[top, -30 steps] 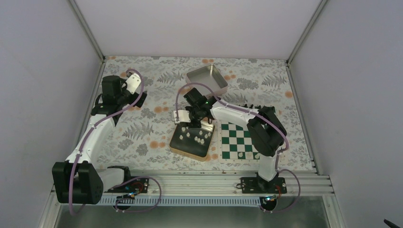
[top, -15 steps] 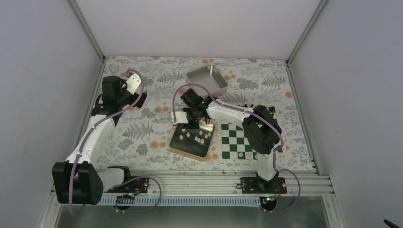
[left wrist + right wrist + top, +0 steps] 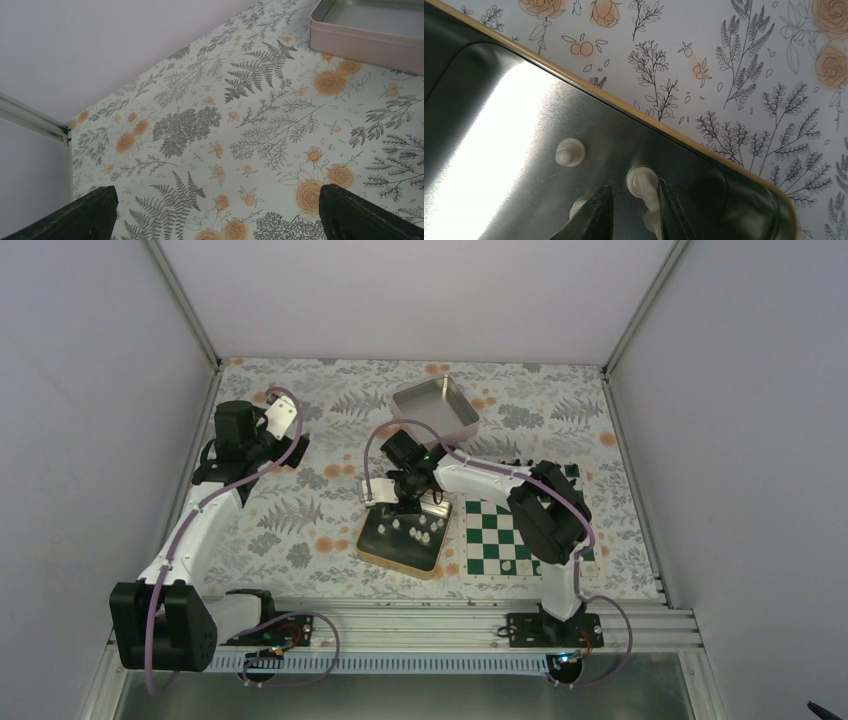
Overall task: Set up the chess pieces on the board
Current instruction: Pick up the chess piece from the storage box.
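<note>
Right arm (image 3: 500, 480) reaches left across the flowered counter (image 3: 300, 510), and the right jaws hang low over the gold-rimmed tin (image 3: 400, 565). The chess pieces (image 3: 412, 530) stand in that tin on its dark floor, all cream, loosely grouped. From the right wrist, the right jaws are a little apart with one piece (image 3: 642, 180) in the gap. It sits close to the jaw on the right of that view and is not clamped. Another piece (image 3: 570, 151) stands just left of it, clear of the jaws, near the tin's rim (image 3: 664, 129). The board (image 3: 500, 535) lies flat just right of the tin, partly under the right arm. Left arm (image 3: 200, 520) is over at the far left; the left jaws are spread wide above bare counter (image 3: 250, 125), holding nothing. A second, empty tin (image 3: 437, 405) sits farther back.
</note>
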You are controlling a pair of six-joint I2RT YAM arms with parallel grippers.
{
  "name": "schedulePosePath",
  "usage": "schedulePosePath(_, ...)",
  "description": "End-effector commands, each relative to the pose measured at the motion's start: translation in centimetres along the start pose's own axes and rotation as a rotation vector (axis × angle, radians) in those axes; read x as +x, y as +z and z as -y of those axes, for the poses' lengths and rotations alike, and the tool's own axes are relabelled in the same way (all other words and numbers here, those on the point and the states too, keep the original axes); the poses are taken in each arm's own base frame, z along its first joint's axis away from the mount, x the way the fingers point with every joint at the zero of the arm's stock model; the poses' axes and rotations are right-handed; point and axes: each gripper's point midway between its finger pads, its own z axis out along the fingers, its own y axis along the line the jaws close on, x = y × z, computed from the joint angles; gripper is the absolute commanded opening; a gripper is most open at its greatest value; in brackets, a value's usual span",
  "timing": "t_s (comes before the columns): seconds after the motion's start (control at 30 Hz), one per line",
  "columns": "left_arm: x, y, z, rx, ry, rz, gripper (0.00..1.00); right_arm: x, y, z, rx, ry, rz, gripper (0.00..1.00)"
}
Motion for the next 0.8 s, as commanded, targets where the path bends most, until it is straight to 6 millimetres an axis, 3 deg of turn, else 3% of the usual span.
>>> schedulePosePath(0.0, -0.5, -0.2, 0.0, -0.005, 0.005, 0.03, 1.0, 0.3, 1.1, -0.2, -0.017, -0.01, -0.018, 0.26)
schedulePosePath(0.23, -0.5, -0.1, 0.0, -0.004, 0.006, 0.031, 1.0, 0.5, 1.5, -0.2, -0.023, -0.007, -0.023, 0.22)
schedulePosePath(0.47, -0.5, -0.2, 0.1, -0.003, 0.005, 0.033, 1.0, 0.0, 0.8, 0.0, -0.008, -0.007, -0.007, 0.07)
schedulePosePath(0.6, -0.5, -0.2, 0.1, -0.003, 0.005, 0.032, 1.0, -0.8, -0.7, 0.1, 0.013, -0.006, 0.018, 0.04)
schedulePosePath(0.77, -0.6, -0.2, -0.1, -0.009, 0.004, 0.031, 1.0, -1.8, -4.7, 0.4, 0.071, 0.004, 0.054, 0.04)
